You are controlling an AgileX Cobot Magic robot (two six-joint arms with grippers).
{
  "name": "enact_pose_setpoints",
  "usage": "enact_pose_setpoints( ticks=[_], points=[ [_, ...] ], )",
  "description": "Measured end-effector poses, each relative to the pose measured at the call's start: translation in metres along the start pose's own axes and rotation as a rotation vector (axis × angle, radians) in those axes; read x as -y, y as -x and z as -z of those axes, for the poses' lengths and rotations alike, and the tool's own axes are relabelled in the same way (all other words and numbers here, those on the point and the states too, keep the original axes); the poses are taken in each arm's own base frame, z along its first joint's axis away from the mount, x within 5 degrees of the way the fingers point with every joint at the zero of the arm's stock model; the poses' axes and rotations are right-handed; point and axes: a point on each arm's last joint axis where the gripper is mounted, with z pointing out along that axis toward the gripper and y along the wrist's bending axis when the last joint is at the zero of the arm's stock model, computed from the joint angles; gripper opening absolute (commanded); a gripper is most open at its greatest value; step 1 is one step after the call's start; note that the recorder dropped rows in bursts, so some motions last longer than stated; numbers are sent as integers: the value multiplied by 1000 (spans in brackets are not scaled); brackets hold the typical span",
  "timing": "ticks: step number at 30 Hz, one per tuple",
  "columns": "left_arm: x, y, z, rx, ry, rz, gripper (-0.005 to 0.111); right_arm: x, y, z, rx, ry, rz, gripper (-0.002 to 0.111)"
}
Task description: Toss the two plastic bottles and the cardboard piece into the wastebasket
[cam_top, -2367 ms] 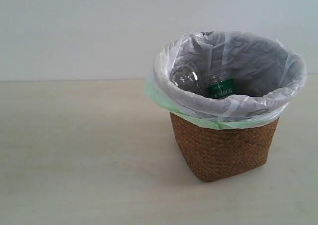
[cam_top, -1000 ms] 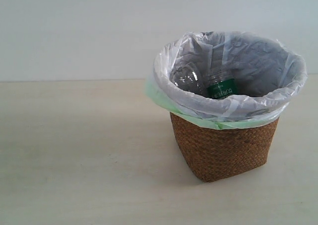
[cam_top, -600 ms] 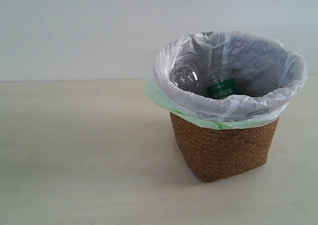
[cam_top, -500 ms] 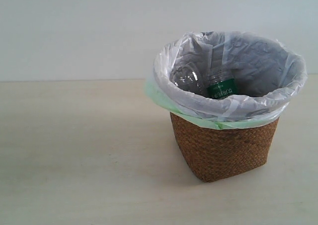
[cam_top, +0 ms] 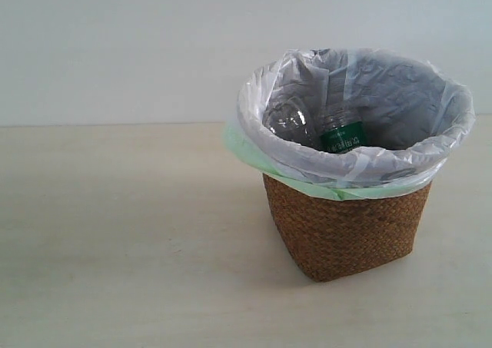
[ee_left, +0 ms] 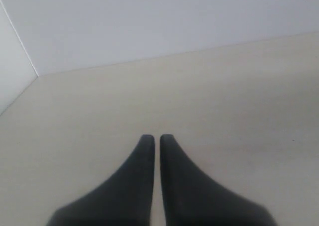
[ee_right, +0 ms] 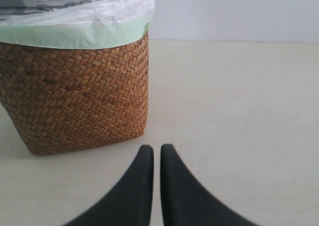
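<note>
Logging stock as I see it.
Wastebasket (cam_top: 346,233): upright on the table (cam_top: 115,233), liner bag (cam_top: 400,94) folded over the rim.
Green-label bottle (cam_top: 341,135): inside, leaning against the liner bag.
Second clear bottle (cam_top: 286,120): inside, beside the first; cap not visible.
Cardboard piece: nowhere in view; possibly beneath the bottles, I cannot confirm.
Left gripper (ee_left: 157,138): jaws pressed together, holding nothing, over bare table.
Right gripper (ee_right: 156,148): jaws likewise together, empty, near the wicker wall.
Risks: calling the job finished with the cardboard unaccounted for; a forward right-arm move shoving the light basket.
</note>
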Motion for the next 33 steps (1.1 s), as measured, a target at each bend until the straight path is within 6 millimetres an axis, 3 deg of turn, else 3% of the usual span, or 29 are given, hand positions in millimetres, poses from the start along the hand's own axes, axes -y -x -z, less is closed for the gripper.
enact_pose_setpoints(
  ticks=[7, 18, 33],
  points=[
    [0, -1, 0, -9, -2, 9, 4, 0, 0, 0, 0, 0, 0, 3],
    [-3, 17, 2, 192, 8, 264, 4, 0, 0, 0, 0, 0, 0, 3],
    [-2, 14, 1, 154, 3, 291, 4, 0, 0, 0, 0, 0, 0, 3]
  ],
)
